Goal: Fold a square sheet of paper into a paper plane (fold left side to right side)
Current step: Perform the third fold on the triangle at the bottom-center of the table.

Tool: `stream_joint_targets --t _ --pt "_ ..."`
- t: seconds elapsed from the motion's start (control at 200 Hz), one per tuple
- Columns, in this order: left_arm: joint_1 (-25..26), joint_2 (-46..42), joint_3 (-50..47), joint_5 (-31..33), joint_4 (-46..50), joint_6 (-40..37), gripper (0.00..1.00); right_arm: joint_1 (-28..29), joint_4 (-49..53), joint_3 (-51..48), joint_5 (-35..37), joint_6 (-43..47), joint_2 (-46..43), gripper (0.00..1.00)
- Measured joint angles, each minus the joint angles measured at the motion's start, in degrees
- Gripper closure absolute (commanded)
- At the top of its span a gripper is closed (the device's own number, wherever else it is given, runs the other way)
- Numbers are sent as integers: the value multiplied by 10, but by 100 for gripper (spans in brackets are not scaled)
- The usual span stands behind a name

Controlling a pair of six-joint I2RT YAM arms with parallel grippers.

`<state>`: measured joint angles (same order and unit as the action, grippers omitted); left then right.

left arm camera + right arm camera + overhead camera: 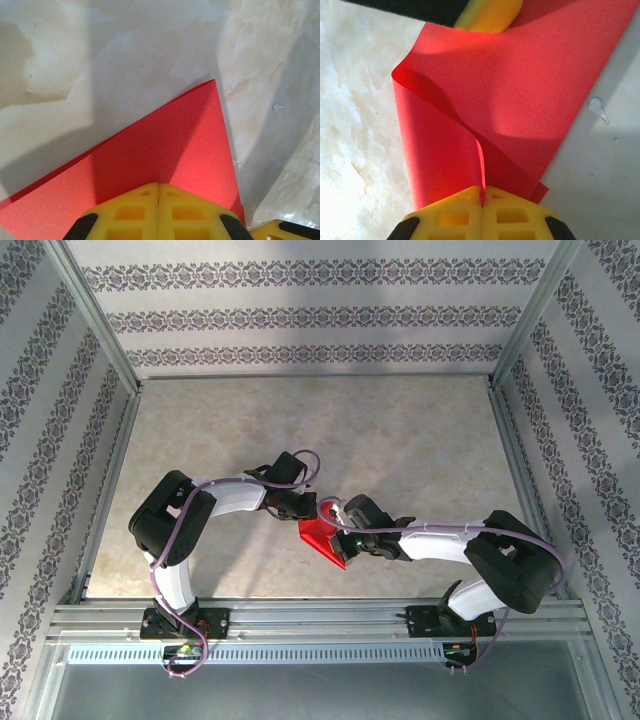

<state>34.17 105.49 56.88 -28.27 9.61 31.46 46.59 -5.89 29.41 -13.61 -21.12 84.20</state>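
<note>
Two grippers meet over the middle of the table point(400, 440), slightly toward the near edge, with the square sheet of paper point(322, 540) between them. Top external: the sheet reads as a small bright red wedge, broad at its far side and narrowing to a point toward the arm bases. The left gripper point(303, 508) sits at its far-left corner and the right gripper point(352, 537) at its right edge. Left wrist view: the left gripper point(158, 186) has its yellow fingers pressed together with no gap. The paper point(165, 145) runs out from under them as a flat red triangle whose tip points away from the camera. A thin second layer shows along its left edge, and its shadow falls on the pale marbled surface beside it, so that end looks raised; the grip appears to be on the sheet. Right wrist view: the right gripper point(483, 191) is likewise closed, and a raised ridge of the paper point(530, 85) runs straight into the seam between its fingers, so it is clamped on a pinch of the sheet. From that pinch the left portion bows upward in a soft, uncreased curl with a darker underside. The right portion lies flatter, with a straight edge against the table. One yellow finger point(487, 15) of the left gripper touches the sheet's far edge.
</note>
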Motion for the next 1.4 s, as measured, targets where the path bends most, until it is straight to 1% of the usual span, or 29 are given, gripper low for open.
stream_joint_targets --t 0.045,0.135,0.345,0.44,0.555,0.675,0.829,0.974,1.184,1.399 --pt "0 0 0 0 0 0 94 0 0 0 0 0 0 100" --pt "0 -1 0 1 0 0 89 0 -4 -3 0 -1 0 100" --pt "2 -9 21 25 37 -3 87 0 -16 -8 0 -2 0 100" --pt "-4 -38 27 34 48 -7 87 0 -16 -8 0 -2 0 100" --pt "-13 -98 24 40 49 -7 88 0 -17 -9 0 -2 0 100" --pt "-18 -176 -24 44 18 -4 93 0 -17 -9 0 -2 0 100" --pt "-18 -262 -137 42 -34 18 93 0 -17 -9 0 -2 0 100" --pt "-7 -310 -222 33 -79 49 93 0 -17 -9 0 -2 0 98" --pt "28 -318 -272 19 -153 98 93 0 -17 -9 0 -2 0 97" --pt "62 -269 -277 14 -217 129 93 0 -17 -9 0 -2 0 97"
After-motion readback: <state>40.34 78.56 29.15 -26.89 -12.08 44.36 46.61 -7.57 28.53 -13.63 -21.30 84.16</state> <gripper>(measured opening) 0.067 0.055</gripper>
